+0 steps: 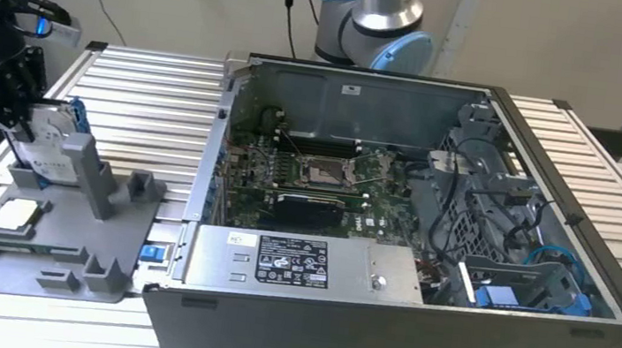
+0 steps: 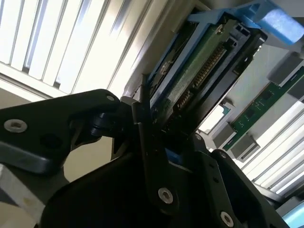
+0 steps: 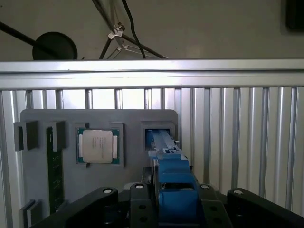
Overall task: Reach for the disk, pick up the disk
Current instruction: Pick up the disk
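One step of two looks done: the reach. The gripper is at the disk, which stands on edge in a slot at the far edge of the grey fixture plate, toward the exterior view's left. The plate lies on the slatted table, beside the open computer case.

In the second wrist view, the black fingers sit against the disk's sides, with its green board face and blue bracket between them. In the first wrist view, the blue bracket fills the gap between the jaws. Judged from that, the fingers are clamped on the disk.

The pick-up does not read as finished. The disk's lower end sits down at the slot, level with the grey post beside it, so the lift looks barely begun at most. The square chip and the memory stick lie in their own pockets on the plate, apart from the gripper.
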Available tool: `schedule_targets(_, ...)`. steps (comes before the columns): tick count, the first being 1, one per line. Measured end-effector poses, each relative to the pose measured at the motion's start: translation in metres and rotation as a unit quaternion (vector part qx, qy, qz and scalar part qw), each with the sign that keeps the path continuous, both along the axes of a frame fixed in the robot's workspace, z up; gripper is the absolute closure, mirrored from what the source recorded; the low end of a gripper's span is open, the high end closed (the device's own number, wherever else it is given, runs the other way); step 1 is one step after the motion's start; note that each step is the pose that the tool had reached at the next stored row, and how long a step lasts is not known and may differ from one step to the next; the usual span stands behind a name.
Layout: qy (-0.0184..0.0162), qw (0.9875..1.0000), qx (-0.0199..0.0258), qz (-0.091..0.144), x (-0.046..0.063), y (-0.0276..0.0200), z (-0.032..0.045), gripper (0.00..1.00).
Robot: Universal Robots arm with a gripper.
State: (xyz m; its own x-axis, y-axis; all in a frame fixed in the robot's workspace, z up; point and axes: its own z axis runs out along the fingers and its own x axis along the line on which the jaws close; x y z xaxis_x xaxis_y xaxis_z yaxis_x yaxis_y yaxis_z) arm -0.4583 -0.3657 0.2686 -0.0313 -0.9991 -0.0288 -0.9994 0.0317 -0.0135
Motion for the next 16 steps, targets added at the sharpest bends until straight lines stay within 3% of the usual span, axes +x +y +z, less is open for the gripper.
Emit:
schedule_targets(4, 0.0000, 1.0000, -0.0001, 0.000, 0.0000, 0.0000, 0.0000, 0.00)
schedule_targets(5, 0.0000, 1.0000, 0.0000, 0.000, 0.0000, 0.0000, 0.0000, 1.00)
schedule_targets(16, 0.0000, 1.0000, 0.0000, 0.000, 0.0000, 0.0000, -0.0002, 1.00)
